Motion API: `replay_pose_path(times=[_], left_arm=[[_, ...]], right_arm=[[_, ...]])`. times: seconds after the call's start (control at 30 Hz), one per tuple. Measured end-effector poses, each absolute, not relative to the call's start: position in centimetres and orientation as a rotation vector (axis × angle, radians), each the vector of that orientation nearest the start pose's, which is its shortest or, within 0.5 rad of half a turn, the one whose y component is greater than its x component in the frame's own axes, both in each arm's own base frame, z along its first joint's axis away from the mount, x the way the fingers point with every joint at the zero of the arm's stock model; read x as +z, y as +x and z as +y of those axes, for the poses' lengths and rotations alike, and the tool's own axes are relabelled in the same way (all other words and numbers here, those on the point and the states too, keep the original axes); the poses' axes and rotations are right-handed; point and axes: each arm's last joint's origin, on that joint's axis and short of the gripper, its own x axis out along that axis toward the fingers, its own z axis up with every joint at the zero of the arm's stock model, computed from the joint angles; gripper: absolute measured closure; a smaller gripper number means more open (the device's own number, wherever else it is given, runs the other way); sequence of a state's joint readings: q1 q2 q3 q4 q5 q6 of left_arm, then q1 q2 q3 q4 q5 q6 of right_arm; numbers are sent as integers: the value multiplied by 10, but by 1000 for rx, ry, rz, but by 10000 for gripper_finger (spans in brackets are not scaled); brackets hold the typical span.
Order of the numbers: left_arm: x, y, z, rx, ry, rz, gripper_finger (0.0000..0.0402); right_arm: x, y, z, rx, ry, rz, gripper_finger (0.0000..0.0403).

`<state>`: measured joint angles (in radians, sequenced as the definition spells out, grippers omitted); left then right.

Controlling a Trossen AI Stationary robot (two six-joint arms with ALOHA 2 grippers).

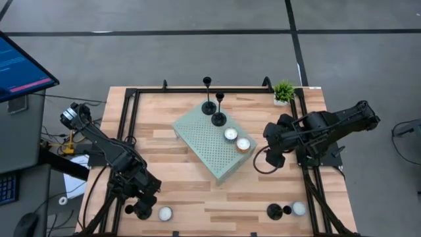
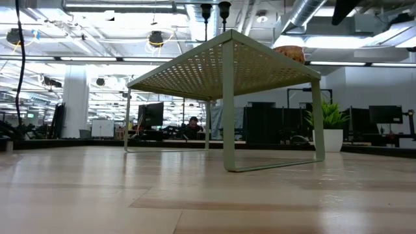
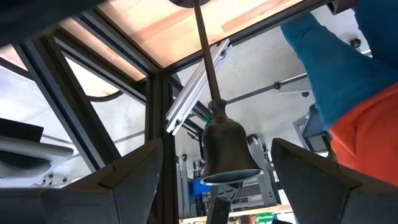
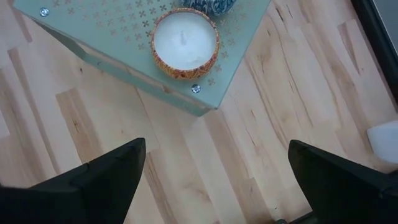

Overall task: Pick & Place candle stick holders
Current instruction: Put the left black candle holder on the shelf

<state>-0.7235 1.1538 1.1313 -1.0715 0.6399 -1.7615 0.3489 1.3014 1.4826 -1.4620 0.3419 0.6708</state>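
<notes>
Two black candle stick holders (image 1: 208, 107) (image 1: 219, 119) stand on their disc bases at the far end of a green perforated riser (image 1: 207, 148). A third holder (image 1: 275, 211) stands on the wood near the front right. Another holder (image 3: 227, 155) stands on its base at the front left corner. My left gripper (image 1: 139, 209) is open there, one finger on either side of its top cup, with gaps showing on both sides. My right gripper (image 4: 217, 180) hangs open over bare wood just right of the riser, with nothing between its fingers.
Two candles (image 1: 230, 134) (image 1: 243, 144) sit on the riser's right end. Tealights lie at the front left (image 1: 164, 212) and front right (image 1: 299, 209). A small potted plant (image 1: 283, 92) stands at the far right corner. A black frame (image 1: 128, 125) edges the table.
</notes>
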Motion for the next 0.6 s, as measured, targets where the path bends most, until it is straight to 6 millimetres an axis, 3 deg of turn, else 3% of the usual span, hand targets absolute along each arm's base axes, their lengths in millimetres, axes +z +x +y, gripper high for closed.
replay_pose_path(times=[0.37, 0.6], left_arm=[[319, 134, -151, 133, -1216, 1892, 103], [319, 134, -151, 135, -1218, 1891, 135]], right_arm=[[370, 199, 57, -394, 144, 1134, 19], [370, 199, 57, -384, 129, 1137, 19]])
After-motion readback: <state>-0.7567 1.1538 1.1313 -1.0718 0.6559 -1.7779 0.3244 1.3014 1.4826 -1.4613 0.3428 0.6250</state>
